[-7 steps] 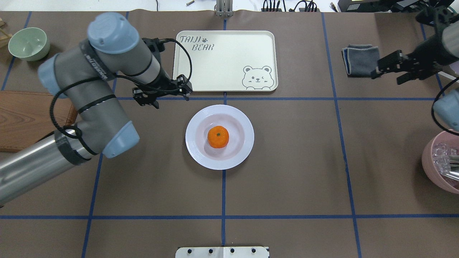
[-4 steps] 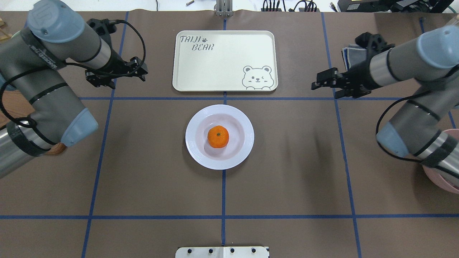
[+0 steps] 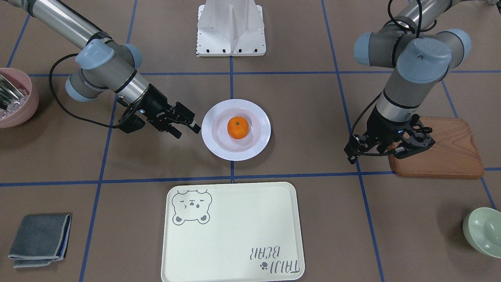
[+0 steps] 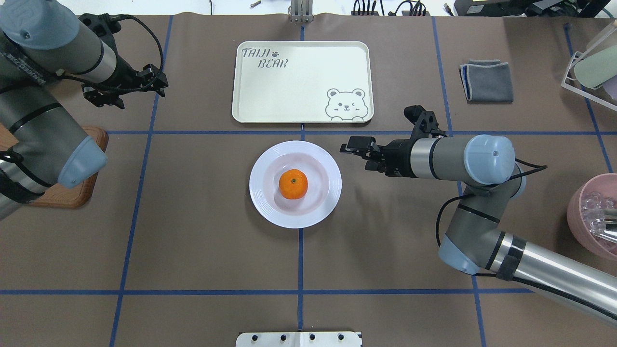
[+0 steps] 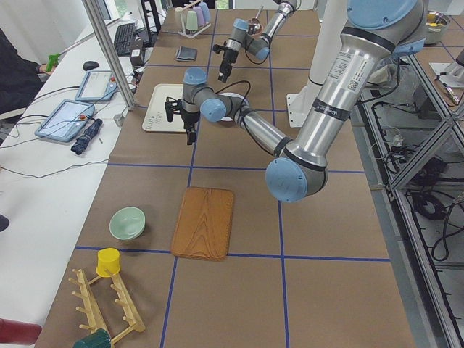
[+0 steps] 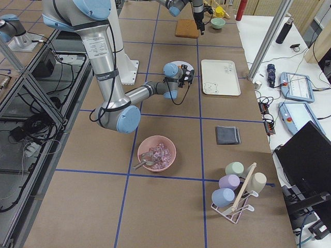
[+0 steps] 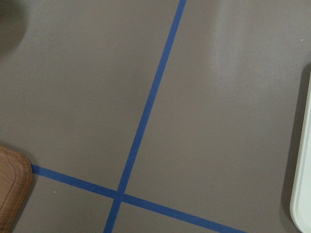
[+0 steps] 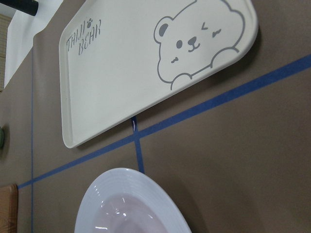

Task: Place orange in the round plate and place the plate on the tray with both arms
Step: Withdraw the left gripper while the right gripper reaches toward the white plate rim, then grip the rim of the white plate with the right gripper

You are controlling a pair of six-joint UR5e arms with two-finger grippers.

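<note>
Since last look: right claw (image 4: 355, 155) has swung in toward centre, left claw (image 4: 127, 91) has pulled away. Both spread, empty. Just ahead of right claw's tips sits round plate (image 4: 257, 193), orange (image 4: 293, 184) in its well; tray (image 4: 308, 82) off to claw's side. Risk: a one-sided lift tilts plate and orange rolls out.

Reaches in from 4 o'clock of the overhead view with the right arm (image 4: 453, 154), wrist slanted down, right gripper (image 4: 355, 153) low, just toward 3 o'clock of centre, aimed at 9 o'clock, fingers parted. Hangs the left gripper (image 4: 124, 90) out at 10 o'clock, pointed down, jaws apart, left arm (image 4: 33, 125) folded along the 9 o'clock edge.
</note>
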